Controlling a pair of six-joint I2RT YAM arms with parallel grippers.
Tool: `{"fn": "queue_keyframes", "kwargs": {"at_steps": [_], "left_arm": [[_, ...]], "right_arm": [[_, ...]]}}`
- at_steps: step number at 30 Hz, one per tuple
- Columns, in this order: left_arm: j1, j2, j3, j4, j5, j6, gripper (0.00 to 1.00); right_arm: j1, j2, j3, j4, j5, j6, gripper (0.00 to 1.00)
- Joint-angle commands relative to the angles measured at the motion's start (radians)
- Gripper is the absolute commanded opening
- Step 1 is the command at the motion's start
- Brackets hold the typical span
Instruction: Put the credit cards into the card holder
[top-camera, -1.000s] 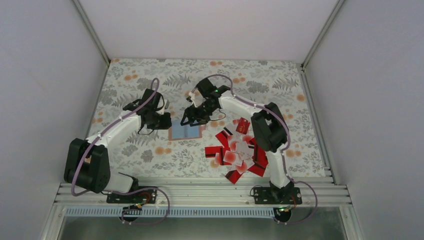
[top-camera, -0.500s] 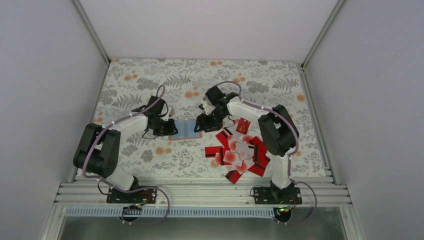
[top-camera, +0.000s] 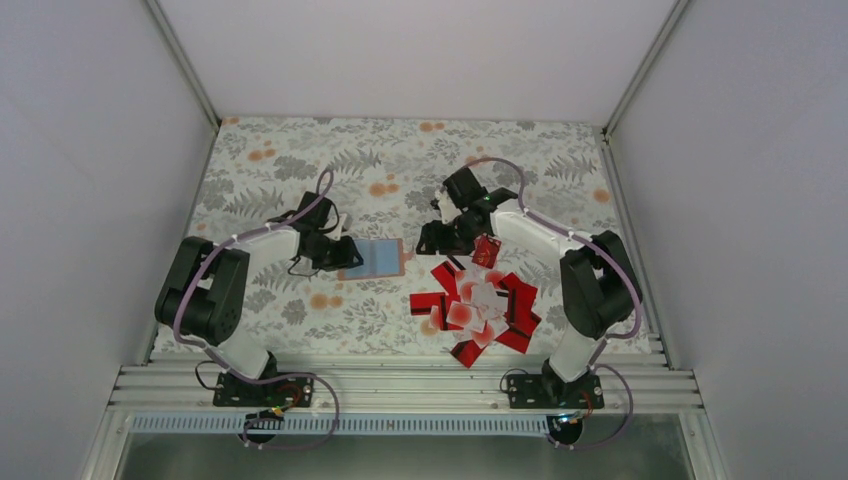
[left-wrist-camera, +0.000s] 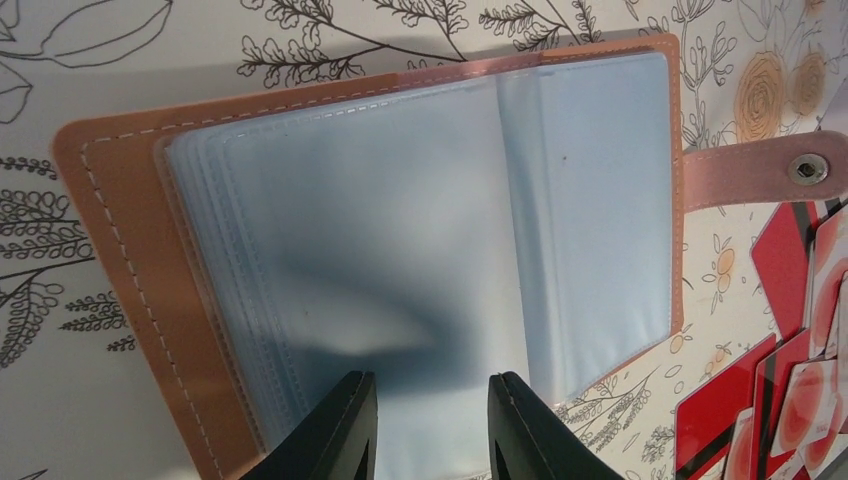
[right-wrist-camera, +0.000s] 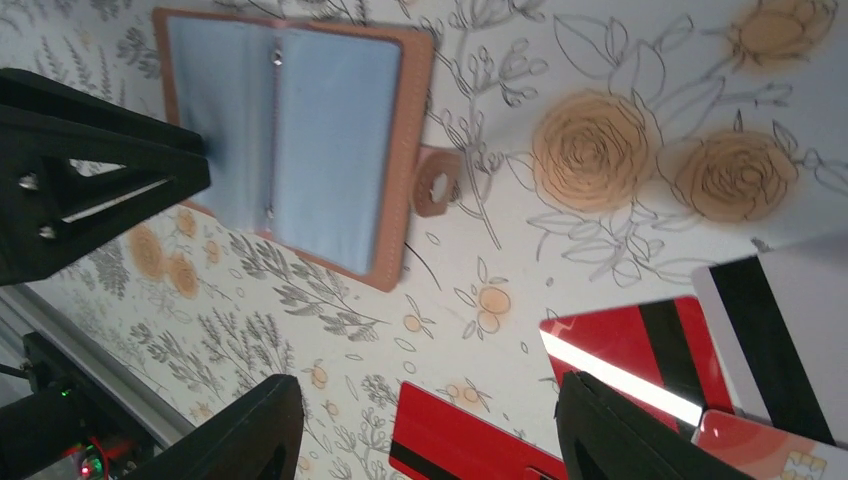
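Note:
The card holder (top-camera: 380, 258) lies open on the floral cloth, tan-brown cover (left-wrist-camera: 120, 250) down and pale blue-grey sleeves (right-wrist-camera: 300, 130) up. Its snap tab (left-wrist-camera: 780, 170) points toward the cards. My left gripper (top-camera: 345, 255) sits low at the holder's left edge, open by a narrow gap (left-wrist-camera: 428, 425) over the sleeves, pinching nothing. The credit cards (top-camera: 480, 305), red with black stripes and white with red blots, lie in a heap to the right (left-wrist-camera: 790, 400). My right gripper (top-camera: 440, 240) hangs wide open (right-wrist-camera: 430, 425) between holder and heap, above red cards (right-wrist-camera: 640, 350), holding nothing.
One red card (top-camera: 487, 250) lies apart, just above the heap and under the right forearm. White walls (top-camera: 90, 200) close in the table on three sides. A metal rail (top-camera: 400, 385) with both arm bases runs along the near edge.
My right gripper has pulled away from the holder, rightward toward the cards. The left arm has come lower and closer to the holder's left edge, and its jaws have parted slightly.

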Motion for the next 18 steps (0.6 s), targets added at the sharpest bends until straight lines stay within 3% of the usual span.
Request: {"fn": "queue_keyframes", "kwargs": {"at_steps": [1, 11, 18], "left_arm": [[0.001, 0.024, 0.015, 0.020, 0.015, -0.009, 0.30], [-0.002, -0.053, 0.075, -0.089, -0.133, 0.009, 0.38], [-0.004, -0.028, 0.040, -0.034, -0.080, 0.004, 0.39]], "right_arm": [[-0.008, -0.035, -0.034, 0.024, 0.011, 0.016, 0.65], [-0.012, -0.029, -0.034, 0.034, -0.023, 0.012, 0.65], [-0.012, 0.008, -0.015, 0.049, -0.070, 0.011, 0.65]]}}
